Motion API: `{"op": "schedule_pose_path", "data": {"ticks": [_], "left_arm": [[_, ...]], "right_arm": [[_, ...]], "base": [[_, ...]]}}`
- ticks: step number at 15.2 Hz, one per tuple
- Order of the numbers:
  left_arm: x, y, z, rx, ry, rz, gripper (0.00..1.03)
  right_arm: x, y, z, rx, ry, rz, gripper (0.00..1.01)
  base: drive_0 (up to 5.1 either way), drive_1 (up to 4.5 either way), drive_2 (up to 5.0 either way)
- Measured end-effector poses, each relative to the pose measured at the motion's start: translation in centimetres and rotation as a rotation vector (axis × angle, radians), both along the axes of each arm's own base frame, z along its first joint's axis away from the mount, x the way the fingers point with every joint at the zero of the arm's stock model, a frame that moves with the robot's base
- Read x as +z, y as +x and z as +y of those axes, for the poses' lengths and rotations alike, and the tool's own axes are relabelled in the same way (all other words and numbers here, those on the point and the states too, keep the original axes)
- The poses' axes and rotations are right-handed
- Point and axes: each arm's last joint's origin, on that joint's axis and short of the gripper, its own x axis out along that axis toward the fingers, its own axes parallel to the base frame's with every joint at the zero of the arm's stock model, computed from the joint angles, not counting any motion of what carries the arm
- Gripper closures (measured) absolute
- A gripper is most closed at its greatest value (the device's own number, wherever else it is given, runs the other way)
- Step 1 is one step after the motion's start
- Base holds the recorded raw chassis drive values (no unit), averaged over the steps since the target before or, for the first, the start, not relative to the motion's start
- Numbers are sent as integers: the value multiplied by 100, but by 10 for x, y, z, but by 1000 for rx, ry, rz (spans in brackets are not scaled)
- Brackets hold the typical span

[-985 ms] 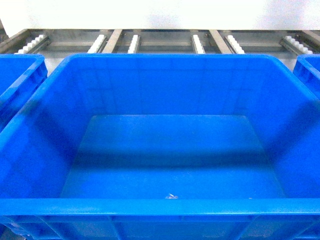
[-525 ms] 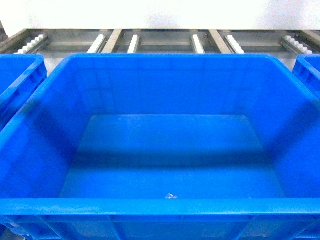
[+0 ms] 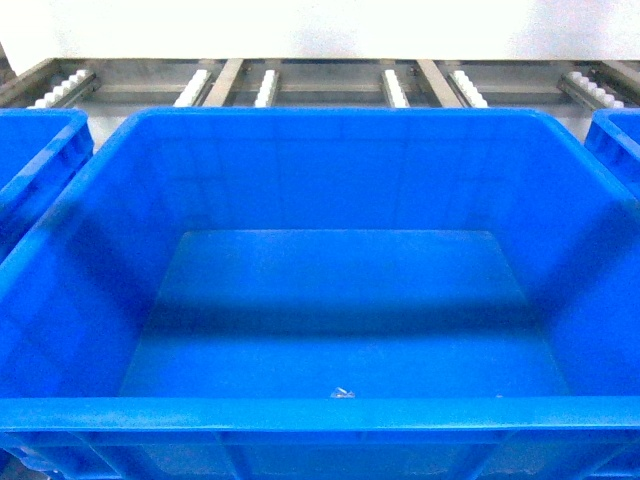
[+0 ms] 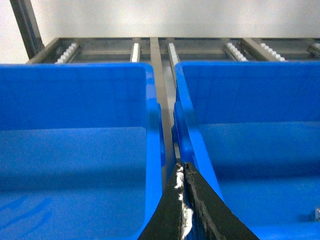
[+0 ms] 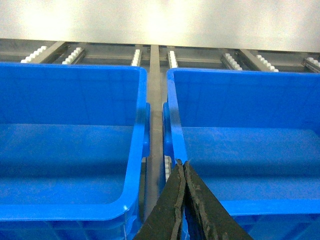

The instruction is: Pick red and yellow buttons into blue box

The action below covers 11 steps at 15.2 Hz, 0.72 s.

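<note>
Bright-blue plastic fills nearly everything: in the head view the blue box (image 3: 320, 420) sits dead ahead, its long axis running from 9 to 3 o'clock, its floor bare but for a small pale scrap (image 3: 343, 392) near the front wall at 6 o'clock. Neither the red nor the yellow button shows in any view, so which way they lie from either claw cannot be told. The left claw (image 4: 183, 172) is pressed shut, its tips meeting with nothing between them, and it hangs over the gap between two crates, with the neighbouring crate on the left (image 4: 75, 130) at 9 o'clock of it and a crate that is likely the blue box at 3 o'clock. The right claw (image 5: 183, 167) is likewise closed and empty, poised over a similar gap beside another crate on the right (image 5: 250, 135). Roller rails (image 3: 265, 88) run behind at 12 o'clock. My reading is that the buttons must first be found; both arms look about equally placed to the box, one at each side.
</note>
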Motion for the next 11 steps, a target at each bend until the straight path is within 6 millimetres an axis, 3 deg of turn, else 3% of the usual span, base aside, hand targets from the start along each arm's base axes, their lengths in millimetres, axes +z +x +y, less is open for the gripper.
{"op": "schedule_pose_path", "data": {"ticks": [1,9,10,11], "left_arm": [[5,-4,0,1,0,-64,101],[3,-4,0,2,0,-43,101],[3,-4,0,2,-1,-43,100],[3,-4,0,2,0,-43,90]], "right_arm": [[0,0,0,0,0,0,99],[0,0,0,0,0,0,99],[0,0,0,0,0,0,90],[0,0,0,0,0,0,79]], "base": [[0,0,0],[0,0,0],[0,0,0],[0,0,0]]}}
